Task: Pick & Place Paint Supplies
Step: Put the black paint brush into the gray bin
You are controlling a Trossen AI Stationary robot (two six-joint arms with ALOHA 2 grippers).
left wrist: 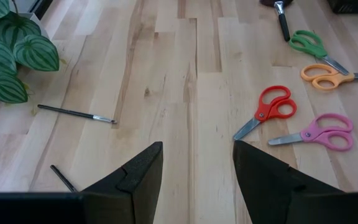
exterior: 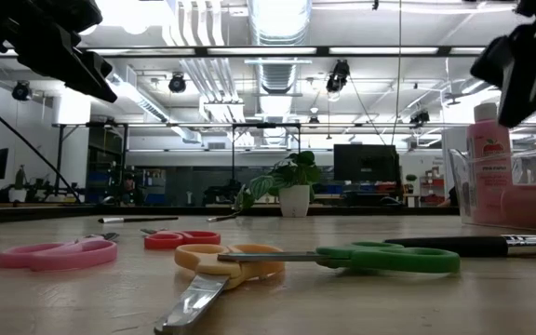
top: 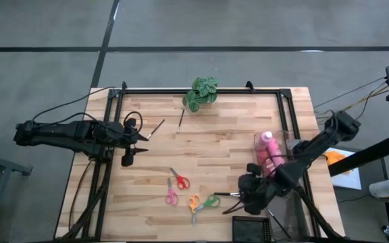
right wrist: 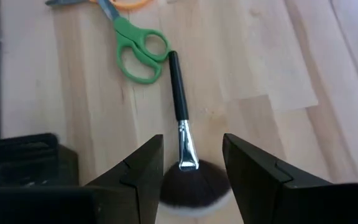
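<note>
A fan-tipped brush (right wrist: 178,87) with a black handle lies flat on the wood beside green scissors. My right gripper (right wrist: 192,144) hovers open above its fan head (right wrist: 191,185), one finger on either side, clear of it; in the high view it is at the table's near right (top: 247,196). Two thin dark brushes (left wrist: 76,113) (left wrist: 61,177) lie ahead of my left gripper (left wrist: 197,146), which is open and raised at the table's left (top: 139,138). Pink bottles (top: 269,152) with white caps sit in a clear bin (top: 283,138) at the right. No red bottle shows.
Red (top: 179,179), pink (top: 171,196), orange (top: 194,202) and green scissors (top: 211,201) lie across the near middle. A potted leafy plant (top: 201,93) stands at the far edge. A black tray (top: 252,229) sits at the near edge by my right gripper.
</note>
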